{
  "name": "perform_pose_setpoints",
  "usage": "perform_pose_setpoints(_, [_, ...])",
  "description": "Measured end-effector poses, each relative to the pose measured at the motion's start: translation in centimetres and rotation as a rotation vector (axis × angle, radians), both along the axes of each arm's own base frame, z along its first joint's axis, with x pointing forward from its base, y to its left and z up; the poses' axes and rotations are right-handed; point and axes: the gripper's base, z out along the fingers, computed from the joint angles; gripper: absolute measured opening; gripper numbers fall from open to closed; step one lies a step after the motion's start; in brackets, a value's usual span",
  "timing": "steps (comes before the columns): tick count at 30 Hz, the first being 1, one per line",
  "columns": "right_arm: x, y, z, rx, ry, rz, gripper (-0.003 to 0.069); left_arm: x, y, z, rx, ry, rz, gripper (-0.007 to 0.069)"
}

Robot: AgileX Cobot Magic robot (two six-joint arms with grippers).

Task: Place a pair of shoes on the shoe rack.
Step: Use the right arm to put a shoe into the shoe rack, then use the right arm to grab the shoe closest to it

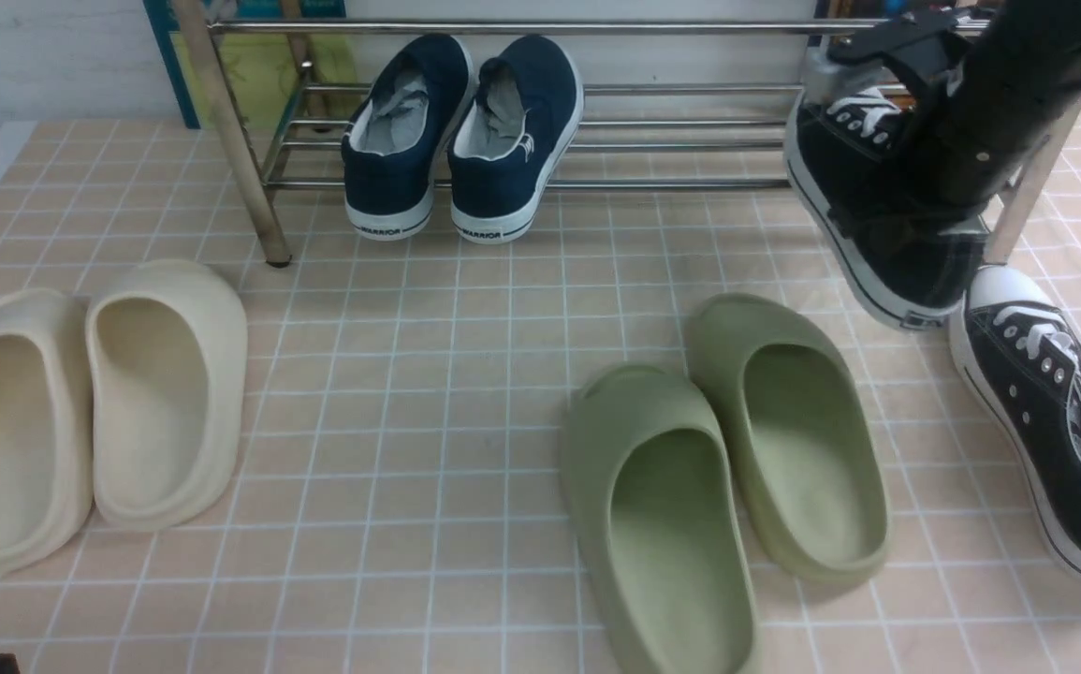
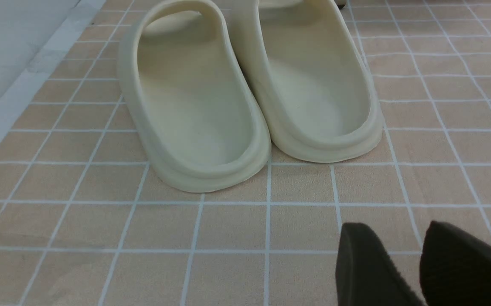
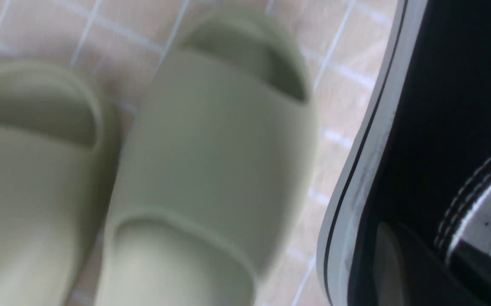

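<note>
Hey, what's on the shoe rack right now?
A pair of navy slip-ons rests on the shoe rack's bars, heels outward. The right arm and the black sneaker it holds cover the rack's right end, so anything there is hidden.

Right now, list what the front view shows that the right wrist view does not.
Front view only: the shoe rack, the navy slip-ons resting on it, the cream slides, and the second black sneaker on the floor. Right wrist view only: nothing new, just a blurred close-up of stitching at the tilted black sneaker's collar. Both: that tilted black sneaker and the olive slides on the tiled floor.
</note>
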Motion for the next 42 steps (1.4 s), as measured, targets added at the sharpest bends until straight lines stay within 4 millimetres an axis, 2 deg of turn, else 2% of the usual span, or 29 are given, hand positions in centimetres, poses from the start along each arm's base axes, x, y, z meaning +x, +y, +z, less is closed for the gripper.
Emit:
perform_pose_setpoints(1, [0.3,0.1,0.0,0.001,-0.005,0.001,-0.0001,0.0,0.0,0.0,0.0,0.0,0.0,0.0237])
perform_pose_setpoints(4, [3.0,0.7,-0.2,0.006,-0.04,0.011,-0.0001,0.0,0.0,0.0,0.0,0.0,0.0,0.0237])
perform_pose_setpoints(5, [3.1,0.8,-0.2,0.006,-0.042,0.011,-0.0001,0.0,0.0,0.0,0.0,0.0,0.0,0.0237])
perform_pose_setpoints(6, [4.2,1.0,-0.3,0.009,-0.061,0.015,-0.0001,0.0,0.0,0.0,0.0,0.0,0.0,0.0237])
perform_pose_setpoints(7, [4.3,1.1,-0.3,0.009,-0.063,0.015,-0.0001,0.0,0.0,0.0,0.0,0.0,0.0,0.0237])
perform_pose_setpoints(11, [6.9,1.7,-0.7,0.024,-0.132,0.016,-0.0001,0.0,0.0,0.0,0.0,0.0,0.0,0.0237])
perform_pose_setpoints(18, [8.7,2.1,-1.7,0.04,-0.208,0.014,0.0018,0.0,0.0,0.0,0.0,0.0,0.0,0.0237])
perform_pose_setpoints(22, [9.3,2.2,-2.3,0.016,-0.237,0.017,0.0087,0.0,0.0,0.0,0.0,0.0,0.0,0.0237])
perform_pose_setpoints(23, [9.4,2.3,-2.1,0.017,-0.259,0.019,0.0131,0.0,0.0,0.0,0.0,0.0,0.0,0.0237])
perform_pose_setpoints(26, [8.9,2.3,-1.3,0.027,-0.241,0.02,0.0258,0.0,0.0,0.0,0.0,0.0,0.0,0.0237])
perform_pose_setpoints(27, [8.8,2.3,-1.2,0.025,-0.234,0.021,0.0265,0.0,0.0,0.0,0.0,0.0,0.0,0.0237])
perform_pose_setpoints(29, [7.9,2.3,0.0,0.047,-0.194,0.022,0.0358,0.0,0.0,0.0,0.0,0.0,0.0,0.0237])
perform_pose_setpoints(31, [7.0,2.3,1.2,0.063,-0.154,0.026,0.041,0.0,0.0,0.0,0.0,0.0,0.0,0.0237])
perform_pose_setpoints(37, [3.7,1.6,4.8,0.068,-0.09,0.004,0.0455,0.0,0.0,0.0,0.0,0.0,0.0,0.0237])
perform_pose_setpoints(39, [2.7,1.3,5.1,0.062,-0.07,-0.015,0.0455,0.0,0.0,0.0,0.0,0.0,0.0,0.0237])
perform_pose_setpoints(40, [1.2,0.8,5.0,0.052,-0.032,-0.026,0.0452,0.0,0.0,0.0,0.0,0.0,0.0,0.0237])
perform_pose_setpoints(42, [0.0,0.5,4.8,0.042,0.001,-0.031,0.0449,0.0,0.0,0.0,0.0,0.0,0.0,0.0237])
